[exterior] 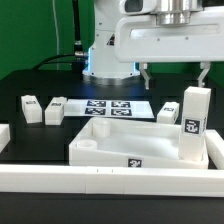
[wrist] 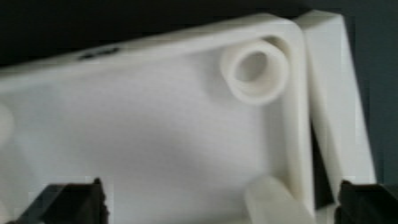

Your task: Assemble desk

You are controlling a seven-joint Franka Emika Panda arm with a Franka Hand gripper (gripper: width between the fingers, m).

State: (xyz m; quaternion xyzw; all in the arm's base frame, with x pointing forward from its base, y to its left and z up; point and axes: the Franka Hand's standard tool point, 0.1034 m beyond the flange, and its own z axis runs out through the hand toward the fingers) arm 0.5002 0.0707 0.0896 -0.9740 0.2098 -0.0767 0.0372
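Exterior view's left: leg (exterior: 30, 107), second leg (exterior: 56, 110) on table (exterior: 15, 90). Centre: tabletop (exterior: 100, 152), marker board (exterior: 112, 107) behind. Right: third leg (exterior: 168, 112), upright leg (exterior: 195, 122) at tabletop's end. Tool (exterior: 174, 75) above them, jaws wide apart, empty.

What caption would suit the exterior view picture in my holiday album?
Open tool hangs above the white tabletop, one upright leg at its end, other legs waiting nearby.

tabletop (wrist: 143, 130): cropped by wrist view | tag (exterior: 191, 126) on upright leg (exterior: 196, 105): pattern too small (blurry)
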